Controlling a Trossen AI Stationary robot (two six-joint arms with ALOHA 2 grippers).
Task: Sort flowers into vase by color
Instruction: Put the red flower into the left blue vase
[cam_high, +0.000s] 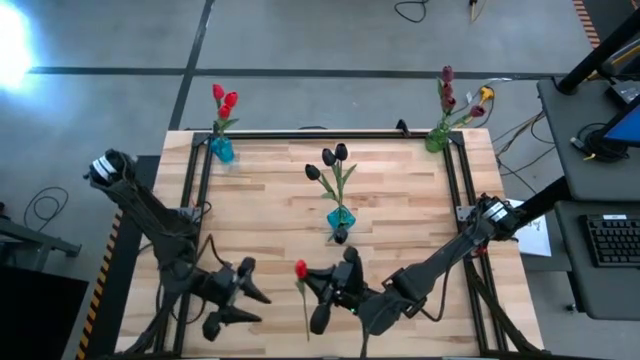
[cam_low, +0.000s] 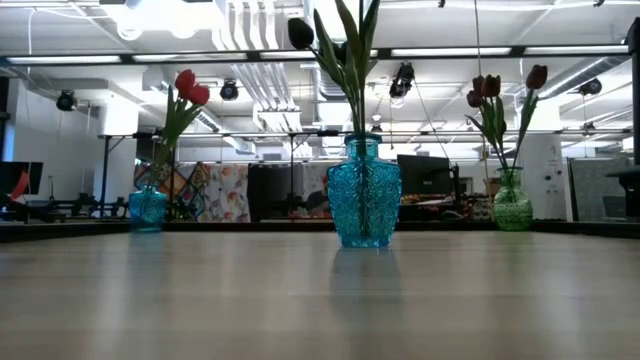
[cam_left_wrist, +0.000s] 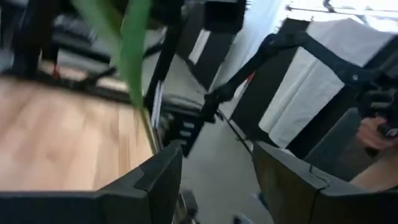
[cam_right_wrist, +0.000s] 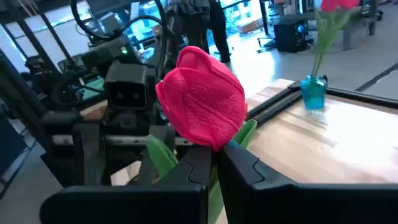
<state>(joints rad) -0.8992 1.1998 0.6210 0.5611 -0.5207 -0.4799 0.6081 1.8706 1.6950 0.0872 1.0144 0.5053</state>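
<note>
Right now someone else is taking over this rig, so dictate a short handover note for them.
Right end effector: shut on the red tulip, just under its head, at the table's near edge.
Left end effector: open, beside it, holding nothing.
Done: red tulips in the far-left blue vase, black ones in the centre blue vase, maroon ones in the far-right green vase.
Left: the held tulip likely belongs in the far-left vase. No other loose flowers visible on the table.

Two dark, near-black jointed arms w/ cabling along links; left gripper (cam_high: 243, 297) & right gripper (cam_high: 322, 292) fitted w/ flat, angular black fingers (cam_left_wrist: 155, 180).
</note>
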